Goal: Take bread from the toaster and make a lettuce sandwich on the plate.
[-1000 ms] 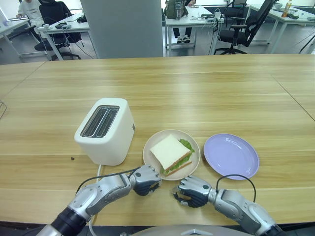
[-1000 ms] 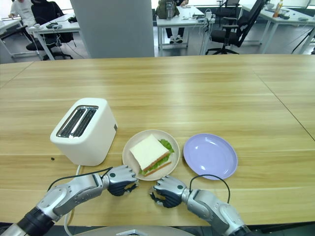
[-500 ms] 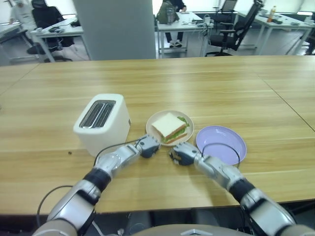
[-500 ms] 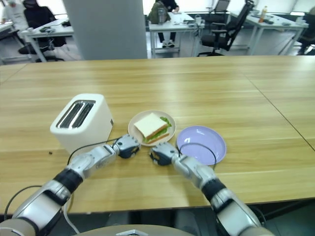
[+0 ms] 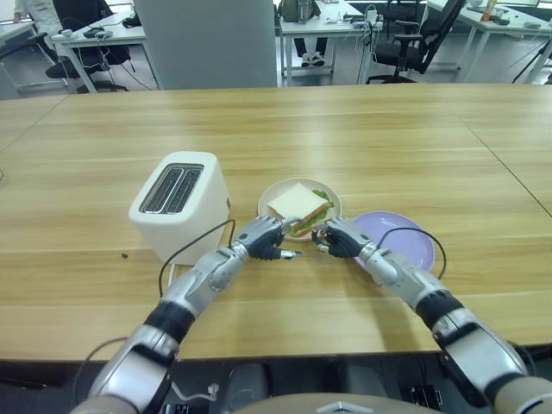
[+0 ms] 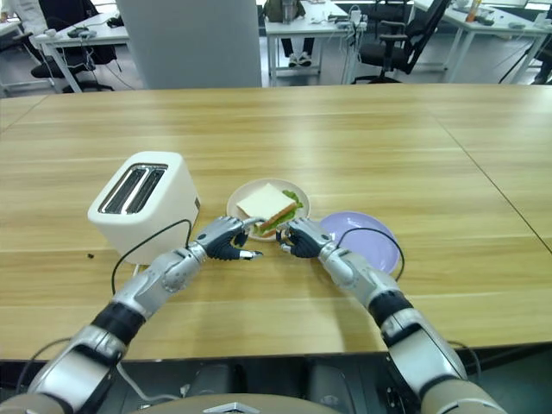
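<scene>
Left eye view: the sandwich (image 5: 297, 203) lay on the cream plate (image 5: 269, 194) at centre frame, right of the toaster (image 5: 181, 216), roughly square and turned corner-on to the hands just below the rim. The left hand (image 5: 261, 239) had its fingers (image 5: 290, 254) loosely spread and empty. The right hand (image 5: 340, 239) was curled, seemingly around nothing.

Right eye view: the left hand looked nearer the sandwich, one fingertip at the rim, while the right forearm crossed the purple plate (image 6: 366, 220).

Left hand (image 5: 263, 239) loosely spread, right hand (image 5: 339, 239) curled, both low and close together
</scene>
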Tool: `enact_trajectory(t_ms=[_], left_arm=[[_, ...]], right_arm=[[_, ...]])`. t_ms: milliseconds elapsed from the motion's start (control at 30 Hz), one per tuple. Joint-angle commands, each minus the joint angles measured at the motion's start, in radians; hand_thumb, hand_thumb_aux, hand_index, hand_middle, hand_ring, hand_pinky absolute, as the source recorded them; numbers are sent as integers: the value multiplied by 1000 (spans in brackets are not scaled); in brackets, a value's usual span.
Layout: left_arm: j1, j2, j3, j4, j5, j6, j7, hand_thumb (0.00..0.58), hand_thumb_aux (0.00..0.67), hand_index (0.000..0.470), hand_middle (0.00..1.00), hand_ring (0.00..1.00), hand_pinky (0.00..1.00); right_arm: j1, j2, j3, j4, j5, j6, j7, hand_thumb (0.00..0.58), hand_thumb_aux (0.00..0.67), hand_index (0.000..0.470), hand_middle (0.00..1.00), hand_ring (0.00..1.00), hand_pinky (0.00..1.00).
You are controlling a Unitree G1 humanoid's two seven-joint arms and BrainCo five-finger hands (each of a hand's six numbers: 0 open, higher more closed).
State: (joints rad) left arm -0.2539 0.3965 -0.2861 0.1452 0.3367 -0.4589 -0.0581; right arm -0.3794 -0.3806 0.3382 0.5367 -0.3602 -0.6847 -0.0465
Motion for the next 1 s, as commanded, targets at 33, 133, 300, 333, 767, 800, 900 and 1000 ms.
enact_trajectory(t_ms=[33, 133, 300, 333, 767, 800, 900, 1000], left_arm=[[62, -59, 141, -274, -351, 74, -45, 0, 0, 0, 0, 0, 0], [92, -109, 201, -400, -515, 129, -63, 0, 0, 0, 0, 0, 0], [137, -198, 268, -478, -604, 148, -39, 0, 0, 0, 0, 0, 0], [149, -206, 271, -477, -585, 134, -44, 0, 0, 0, 0, 0, 0], [273, -255, 259, -441, -544, -7, -146, 0, 0, 0, 0, 0, 0], [277, -255, 263, -440, -550, -11, -153, 0, 0, 0, 0, 0, 0], [280, -258, 272, -443, -554, -17, -162, 0, 0, 0, 0, 0, 0], [279, -263, 275, -439, -542, -26, -166, 0, 0, 0, 0, 0, 0]], right_arm=[[95, -1, -134, -258, 348, 26, 114, 0, 0, 0, 0, 0, 0], [152, 25, -203, -365, 480, 67, 144, 0, 0, 0, 0, 0, 0], [187, 102, -278, -373, 518, 29, 148, 0, 0, 0, 0, 0, 0], [197, 108, -280, -376, 525, 25, 168, 0, 0, 0, 0, 0, 0], [277, 158, -285, -489, 576, 32, 294, 0, 0, 0, 0, 0, 0], [279, 162, -284, -492, 570, 30, 297, 0, 0, 0, 0, 0, 0], [280, 171, -286, -497, 566, 32, 309, 0, 0, 0, 0, 0, 0], [278, 177, -290, -498, 563, 35, 315, 0, 0, 0, 0, 0, 0]])
